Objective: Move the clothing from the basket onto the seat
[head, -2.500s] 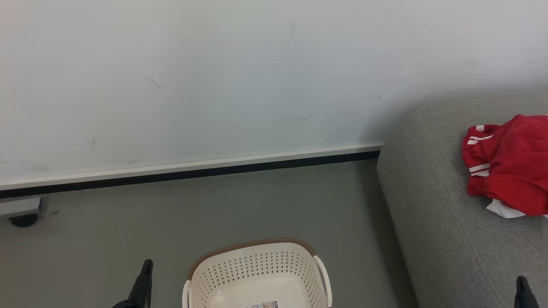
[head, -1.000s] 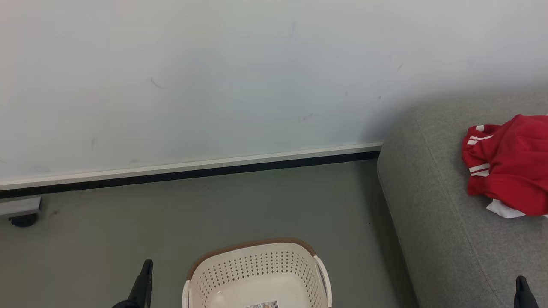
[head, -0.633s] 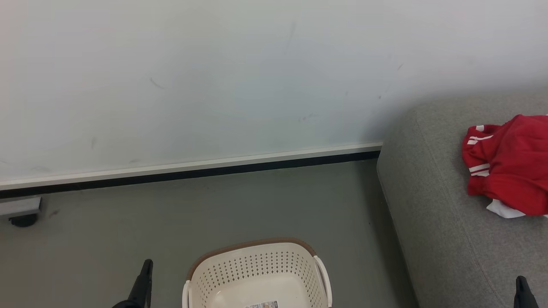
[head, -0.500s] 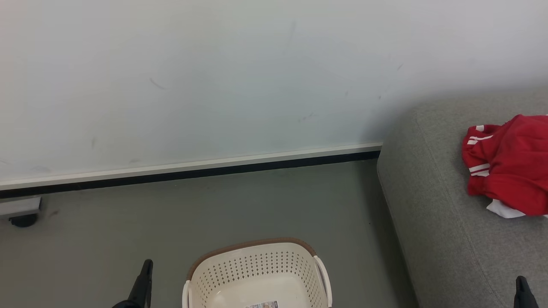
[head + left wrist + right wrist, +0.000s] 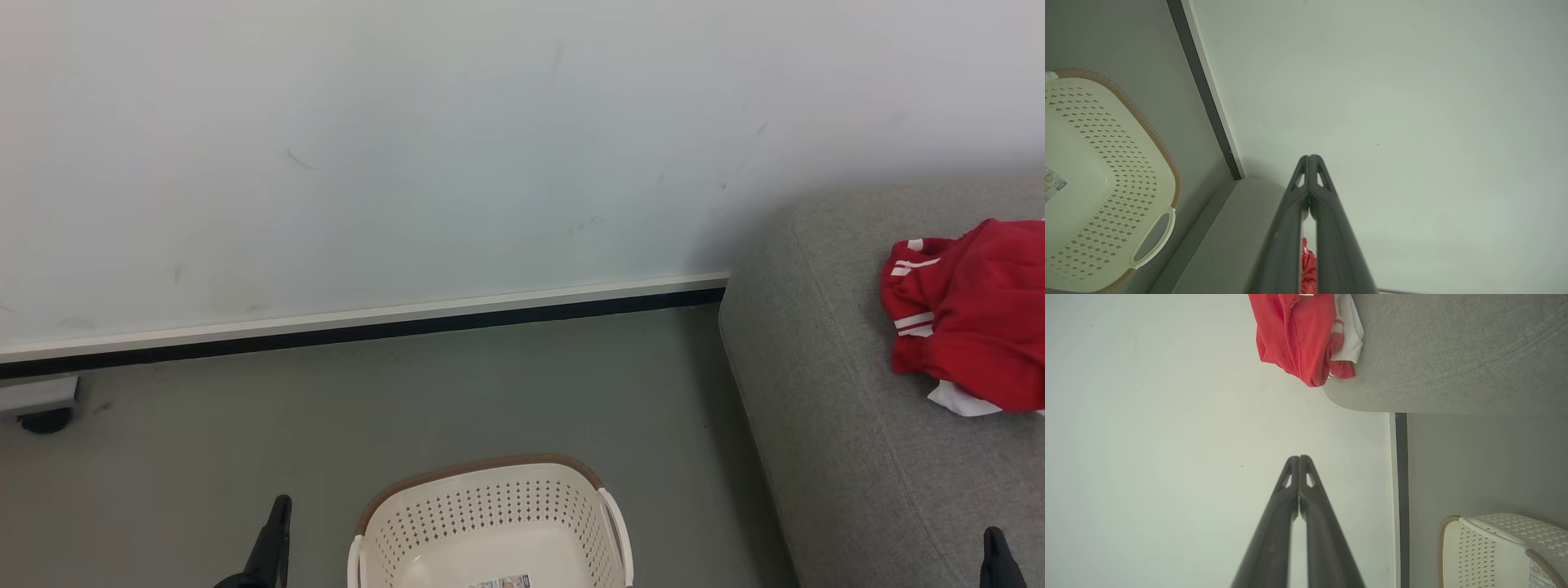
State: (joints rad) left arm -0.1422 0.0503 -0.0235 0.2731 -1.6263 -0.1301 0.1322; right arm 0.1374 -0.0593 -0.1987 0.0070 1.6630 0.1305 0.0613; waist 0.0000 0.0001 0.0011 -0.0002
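Well beyond right hand (image 5: 994, 541), clothing (image 5: 971, 318) on seat (image 5: 824, 392).

right gripper (image 5: 1299, 458) pinched closed, empty; red clothing (image 5: 1298, 335) on the seat (image 5: 1453, 355) up ahead, basket (image 5: 1494, 547) off to its lower left.

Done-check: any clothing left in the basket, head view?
No, the visible floor of the basket is bare apart from a label, and the red clothing lies on the grey sofa.
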